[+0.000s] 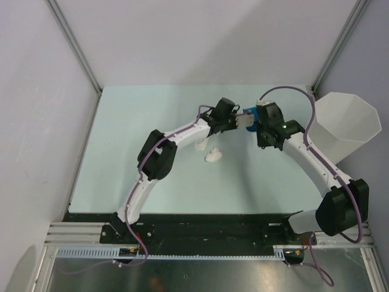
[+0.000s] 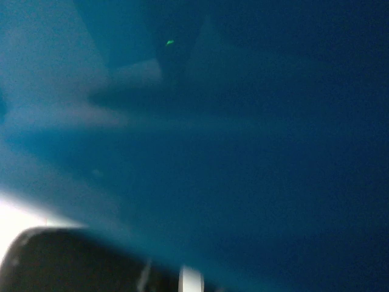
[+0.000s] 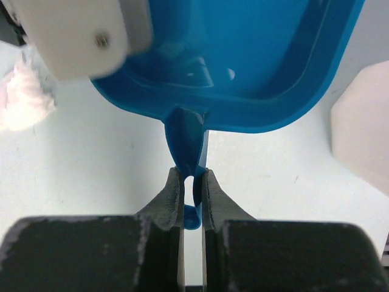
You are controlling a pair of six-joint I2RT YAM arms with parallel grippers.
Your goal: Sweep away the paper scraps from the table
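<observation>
**A:** Scraps first. Where are they?

**B:** From above, two paper scraps [image 1: 213,154] show. They are white crumpled wads lying close together on the table [image 1: 134,128], about mid-surface. They sit just beside the left forearm, on the near side of both grippers. The right wrist view also catches a wad at its left edge, on bare tabletop, apart from the pan.

**A:** Right side?

**B:** Right gripper [image 3: 193,190] is clamped on the thin handle of a blue dustpan [image 3: 255,55]. Its fingers press on both faces of the handle, with the rimmed tray held out ahead of them. I cannot tell whether the pan's edge touches the table.

**A:** And the left?

**B:** Left gripper [image 1: 237,120] reaches in from the left and meets the pan over the middle of the table. A white block [image 3: 73,36] with one screw in it sits against the pan's rim, at that gripper's tip. The jaws are drawn together, all but closed. I cannot tell whether they pinch the block. Its own camera gives only blurred blue, with the pan right up at the lens.

**A:** Bin?

**B:** White bin [image 1: 346,121] is tall and faceted, with an open top. It stands at the table's right edge beside the right forearm, well apart from the scraps.
</observation>
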